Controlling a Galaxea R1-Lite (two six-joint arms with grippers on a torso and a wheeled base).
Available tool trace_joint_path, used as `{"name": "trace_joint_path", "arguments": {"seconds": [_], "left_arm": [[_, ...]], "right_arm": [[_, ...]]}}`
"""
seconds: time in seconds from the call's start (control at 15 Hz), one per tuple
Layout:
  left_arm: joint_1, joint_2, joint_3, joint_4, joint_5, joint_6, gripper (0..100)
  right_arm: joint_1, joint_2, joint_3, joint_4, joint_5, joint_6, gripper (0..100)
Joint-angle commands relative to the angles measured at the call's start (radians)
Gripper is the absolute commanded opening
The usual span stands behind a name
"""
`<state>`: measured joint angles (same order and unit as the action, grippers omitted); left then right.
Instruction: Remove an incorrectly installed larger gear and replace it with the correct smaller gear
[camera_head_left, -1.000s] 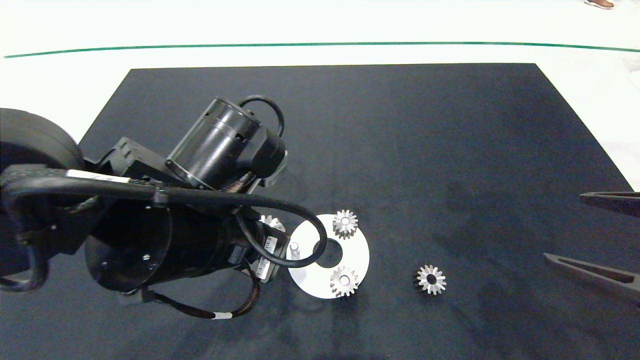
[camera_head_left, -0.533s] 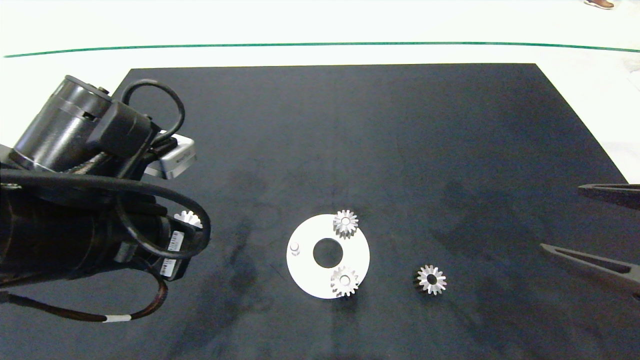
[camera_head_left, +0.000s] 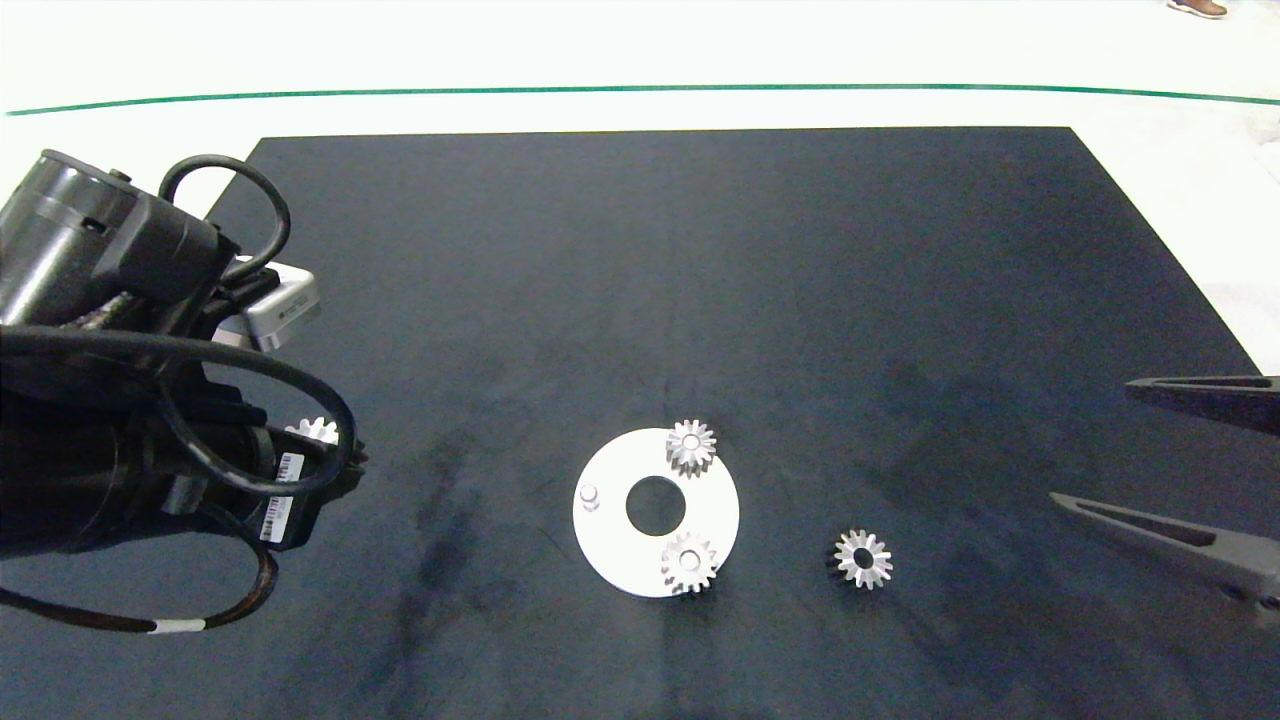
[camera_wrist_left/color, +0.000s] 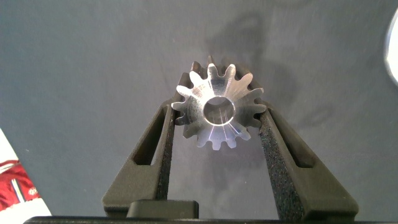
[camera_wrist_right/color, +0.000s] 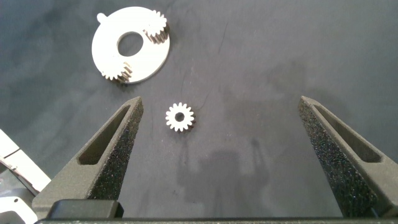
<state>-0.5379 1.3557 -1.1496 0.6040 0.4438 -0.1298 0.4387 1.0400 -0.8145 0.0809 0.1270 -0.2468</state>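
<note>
The left gripper (camera_wrist_left/color: 217, 121) has its fingers (camera_wrist_left/color: 163, 134) closed on the larger gear (camera_wrist_left/color: 217, 111), one pad against each side of the toothed rim, the centre hole facing the wrist camera; it is held above the dark surface (camera_head_left: 700, 280). In the head view only a sliver of that gear (camera_head_left: 312, 431) shows past the left arm. The right gripper (camera_wrist_right/color: 217, 124) hangs with its fingers (camera_wrist_right/color: 112, 143) spread wide, nothing between them. Just beyond them, closer to one finger, the smaller gear (camera_wrist_right/color: 180, 116) lies flat on the surface. Farther on sits a white disc (camera_wrist_right/color: 109, 53) carrying two gears (camera_wrist_right/color: 157, 28) and a bare peg (camera_head_left: 589, 494).
</note>
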Motion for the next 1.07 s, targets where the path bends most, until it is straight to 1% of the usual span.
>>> {"name": "trace_joint_path", "arguments": {"seconds": [0.07, 0.13, 0.2, 0.27, 0.33, 0.4, 0.47, 0.6, 0.67, 0.73, 0.8, 0.87, 1.07], "left_arm": [[-0.005, -0.027, 0.059, -0.007, -0.001, -0.004, 28], [-0.005, -0.029, 0.060, -0.010, -0.002, -0.004, 28], [-0.014, -0.032, 0.064, -0.013, -0.007, -0.008, 28], [-0.039, -0.027, 0.067, -0.026, -0.008, -0.021, 28], [-0.051, -0.021, 0.067, -0.043, -0.011, -0.056, 28], [-0.051, -0.009, 0.073, -0.047, -0.011, -0.067, 28], [-0.051, -0.001, 0.076, -0.049, -0.013, -0.067, 28], [-0.054, 0.037, 0.083, -0.049, -0.020, -0.074, 28], [-0.056, 0.066, 0.083, -0.053, -0.020, -0.100, 28], [-0.073, 0.102, 0.082, -0.070, -0.020, -0.136, 28], [-0.079, 0.128, 0.085, -0.087, -0.020, -0.160, 28], [-0.082, 0.144, 0.088, -0.090, -0.020, -0.165, 28], [-0.109, 0.166, 0.123, -0.142, -0.020, -0.171, 28]], "right_arm": [[0.000, 0.068, 0.021, -0.041, 0.000, -0.003, 100], [0.002, 0.071, 0.028, -0.052, 0.000, -0.003, 100], [0.003, 0.075, 0.041, -0.066, -0.007, -0.006, 100], [0.003, 0.083, 0.044, -0.067, -0.007, -0.006, 100], [0.002, 0.094, 0.044, -0.072, -0.007, -0.006, 100], [0.000, 0.103, 0.044, -0.090, -0.006, -0.005, 100], [0.000, 0.103, 0.044, -0.107, -0.007, -0.005, 100], [0.000, 0.097, 0.044, -0.112, -0.007, -0.003, 100], [0.000, 0.094, 0.044, -0.112, -0.007, -0.002, 100], [0.000, 0.092, 0.044, -0.112, -0.007, -0.002, 100], [0.000, 0.092, 0.044, -0.113, -0.009, -0.002, 100], [0.002, 0.087, 0.044, -0.113, -0.009, -0.002, 100], [0.002, 0.048, 0.044, -0.113, -0.007, -0.002, 100]]}}
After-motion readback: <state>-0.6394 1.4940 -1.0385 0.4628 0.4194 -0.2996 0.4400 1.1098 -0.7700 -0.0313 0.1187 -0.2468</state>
